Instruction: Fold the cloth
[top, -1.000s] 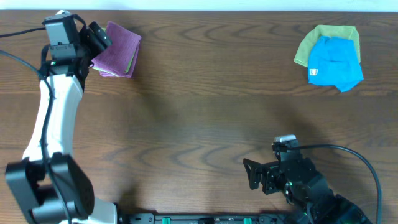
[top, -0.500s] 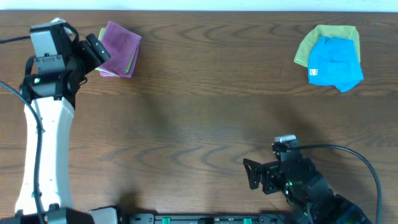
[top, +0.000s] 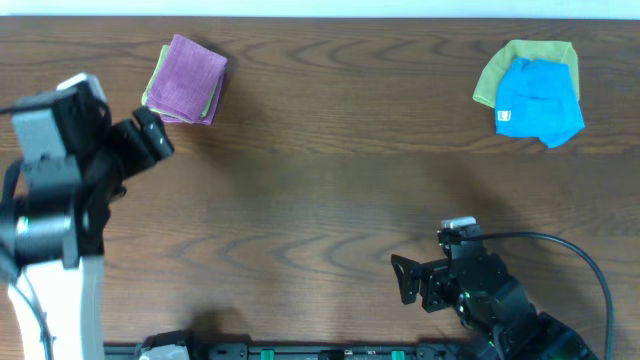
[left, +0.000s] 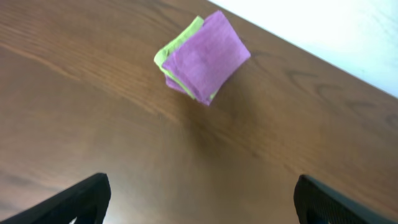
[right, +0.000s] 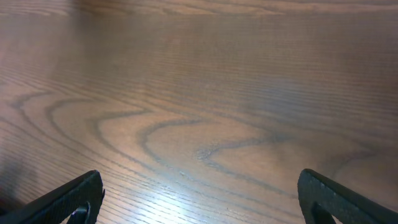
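The light lilac cloth with a white tag is out of view in every frame. My left gripper (top: 152, 143) is open and empty above bare table, in front of and to the left of a small folded purple square (top: 187, 79). In the left wrist view the left gripper's fingers (left: 202, 190) are spread wide, with the folded purple square (left: 206, 55) well ahead of them. My right gripper (top: 406, 280) is open and empty well above the table near the front edge. Its wrist view shows the right gripper's fingers (right: 199, 193) over bare wood.
The folded purple square lies on a folded lime-green cloth (top: 150, 90), whose edge also shows in the left wrist view (left: 174, 46). At the back right a blue cloth (top: 538, 100) lies on another lime-green cloth (top: 500, 65). The wooden table (top: 330, 180) fills the rest.
My left arm has drawn back from the folded purple square toward the front left, its gripper open and empty. The square has stayed in place. The right arm has not moved.
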